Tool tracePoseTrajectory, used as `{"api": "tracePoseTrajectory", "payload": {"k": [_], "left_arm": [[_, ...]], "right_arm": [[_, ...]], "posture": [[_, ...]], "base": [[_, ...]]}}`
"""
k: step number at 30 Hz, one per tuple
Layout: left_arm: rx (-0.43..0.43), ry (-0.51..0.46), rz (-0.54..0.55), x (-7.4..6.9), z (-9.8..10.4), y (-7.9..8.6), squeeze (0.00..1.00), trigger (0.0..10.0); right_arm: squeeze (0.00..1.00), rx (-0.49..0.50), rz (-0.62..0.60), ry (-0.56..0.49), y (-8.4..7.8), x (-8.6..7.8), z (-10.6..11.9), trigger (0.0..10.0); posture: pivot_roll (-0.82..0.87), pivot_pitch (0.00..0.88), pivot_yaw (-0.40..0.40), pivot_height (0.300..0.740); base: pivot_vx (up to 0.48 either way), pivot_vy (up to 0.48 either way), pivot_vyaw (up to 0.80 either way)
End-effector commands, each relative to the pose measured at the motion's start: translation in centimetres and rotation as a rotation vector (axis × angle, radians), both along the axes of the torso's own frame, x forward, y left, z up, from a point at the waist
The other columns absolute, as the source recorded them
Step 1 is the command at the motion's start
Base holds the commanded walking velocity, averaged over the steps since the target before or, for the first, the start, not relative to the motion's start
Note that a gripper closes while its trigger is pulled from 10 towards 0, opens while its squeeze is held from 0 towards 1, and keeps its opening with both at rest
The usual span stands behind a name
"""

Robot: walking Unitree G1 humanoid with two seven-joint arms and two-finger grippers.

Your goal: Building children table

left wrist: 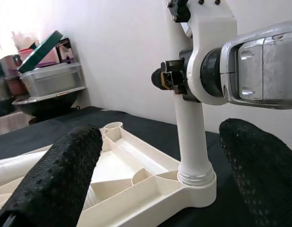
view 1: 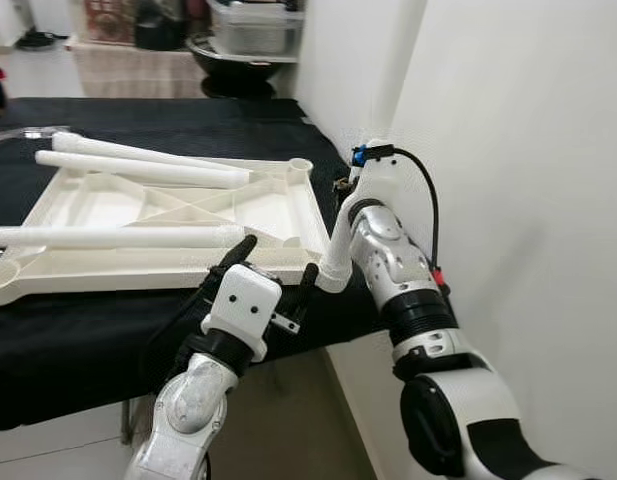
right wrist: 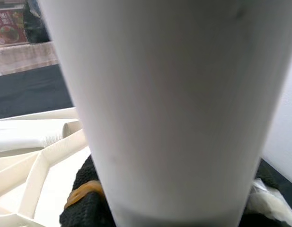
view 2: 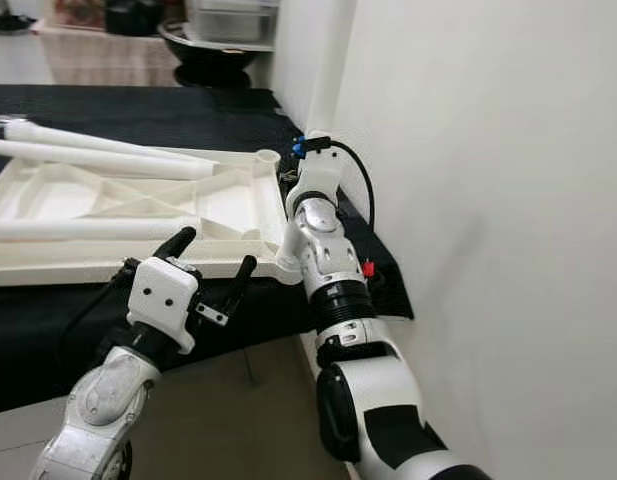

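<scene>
A white plastic tabletop lies upside down on a table under a black cloth. One white table leg stands upright in the socket at its near right corner. My right gripper is shut on this leg partway up, and the leg sits close against that wrist camera. Just in front of the tabletop's near edge, left of the corner, my left gripper is open and holds nothing; its fingers point at the standing leg. Two loose legs lie across the far side, and a third leg lies nearer.
A white wall runs close along the right side of the table, right behind my right arm. At the back, a low shelf holds a dark bowl and a lidded container. The table's front edge is just under my left wrist.
</scene>
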State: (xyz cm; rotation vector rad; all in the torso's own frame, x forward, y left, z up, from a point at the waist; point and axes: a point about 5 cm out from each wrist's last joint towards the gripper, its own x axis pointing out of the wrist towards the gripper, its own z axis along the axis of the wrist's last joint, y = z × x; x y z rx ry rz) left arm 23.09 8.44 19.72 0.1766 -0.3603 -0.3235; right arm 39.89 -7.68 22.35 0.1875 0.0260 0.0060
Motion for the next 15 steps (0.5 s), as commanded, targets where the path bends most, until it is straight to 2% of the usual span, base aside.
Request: {"api": "tracePoseTrajectory", "payload": {"k": [1, 2, 3, 4, 5, 6, 8, 9, 10, 12, 13, 15], "left_arm": [[0.003, 0.002, -0.002, 0.0, -0.1, -0.2, 0.00, 10.0], [0.002, 0.002, -0.002, 0.0, -0.1, -0.2, 0.00, 10.0], [0.002, 0.002, -0.002, 0.0, -0.1, -0.2, 0.00, 10.0], [0.001, 0.002, -0.003, 0.0, -0.1, -0.2, 0.00, 10.0], [0.001, 0.002, -0.003, 0.0, -0.1, -0.2, 0.00, 10.0], [0.001, 0.001, -0.002, 0.0, -0.1, -0.2, 0.00, 10.0], [0.000, 0.001, -0.002, 0.0, 0.0, -0.2, 0.00, 10.0], [0.000, 0.000, -0.001, 0.0, 0.0, -0.2, 0.00, 10.0], [0.000, 0.000, -0.002, 0.0, 0.0, -0.2, 0.00, 10.0], [0.000, 0.000, -0.002, 0.0, 0.0, -0.2, 0.00, 10.0], [0.000, -0.001, -0.004, 0.0, 0.0, -0.2, 0.00, 10.0], [-0.002, -0.002, -0.006, 0.0, 0.0, -0.3, 0.00, 10.0]], "right_arm": [[0.00, 0.081, 0.090, 0.044, 1.3, -0.2, -0.6, 10.0], [0.00, 0.103, 0.144, 0.024, 2.2, -0.3, -0.3, 10.0], [0.00, 0.103, 0.144, 0.024, 2.2, -0.3, -0.3, 10.0], [0.00, 0.111, 0.221, 0.005, 3.0, -0.4, 0.1, 10.0], [0.00, 0.111, 0.221, 0.005, 3.0, -0.4, 0.1, 10.0], [0.17, 0.119, 0.252, -0.015, 3.5, -0.4, 0.6, 10.0], [0.17, 0.123, 0.267, -0.027, 3.8, -0.4, 1.0, 10.0], [1.00, 0.126, 0.289, -0.051, 3.7, -0.2, 1.6, 10.0], [0.00, 0.105, 0.305, -0.071, 3.5, 0.0, 2.1, 10.0], [0.00, 0.105, 0.305, -0.071, 3.5, 0.0, 2.1, 10.0], [0.00, 0.102, 0.349, -0.075, 3.3, 0.2, 2.5, 10.0], [0.00, 0.113, 0.589, -0.088, 3.7, -0.1, 3.0, 10.0]], "posture": [[0.08, 0.043, -0.128, 0.740], [0.08, 0.043, -0.129, 0.740], [0.08, 0.043, -0.129, 0.740], [0.08, 0.045, -0.129, 0.740], [0.08, 0.045, -0.129, 0.740], [0.08, 0.048, -0.131, 0.740], [0.08, 0.048, -0.131, 0.740], [0.08, 0.047, -0.131, 0.740], [0.08, 0.045, -0.130, 0.740], [0.08, 0.045, -0.130, 0.740], [0.08, 0.045, -0.130, 0.740], [0.08, 0.050, -0.129, 0.740]], "base": [[0.000, 0.000, 0.00], [0.000, 0.000, 0.00], [0.000, 0.000, 0.00], [0.000, 0.000, 0.00], [0.000, 0.000, 0.00], [0.000, 0.000, 0.00], [0.000, 0.000, 0.00], [0.000, 0.000, 0.00], [0.000, 0.000, 0.00], [0.000, 0.000, 0.00], [0.000, 0.000, 0.00], [0.000, 0.000, 0.00]]}}
